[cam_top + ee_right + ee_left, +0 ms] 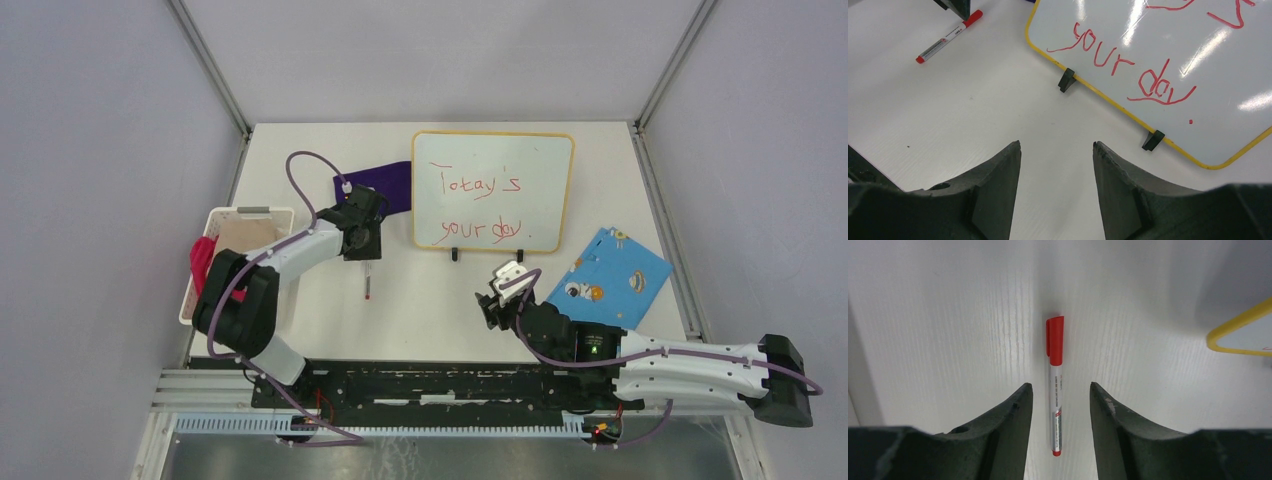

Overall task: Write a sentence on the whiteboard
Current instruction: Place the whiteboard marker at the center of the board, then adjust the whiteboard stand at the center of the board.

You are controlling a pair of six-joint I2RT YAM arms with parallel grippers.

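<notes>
The whiteboard (540, 165) lies at the table's back centre, on two small black feet. Its red sentence (478, 207) fills two lines, roughly "Totay's your day". The red-capped marker (369, 283) lies flat on the table left of the board. Over it hangs my left gripper (365, 252). In the left wrist view the marker (1055, 385) lies between the open fingers of my left gripper (1061, 390), with a gap on each side. My right gripper (488, 302) stands open and empty in front of the board. The right wrist view shows my right gripper (1057, 145), the whiteboard (1098, 20), the sentence (1128, 70) and the marker (948, 37).
A white basket (250, 211) with a red cloth (203, 258) stands at the left edge. A purple cloth (385, 180) lies left of the board. A blue patterned sheet (610, 275) lies at the right, near my right arm.
</notes>
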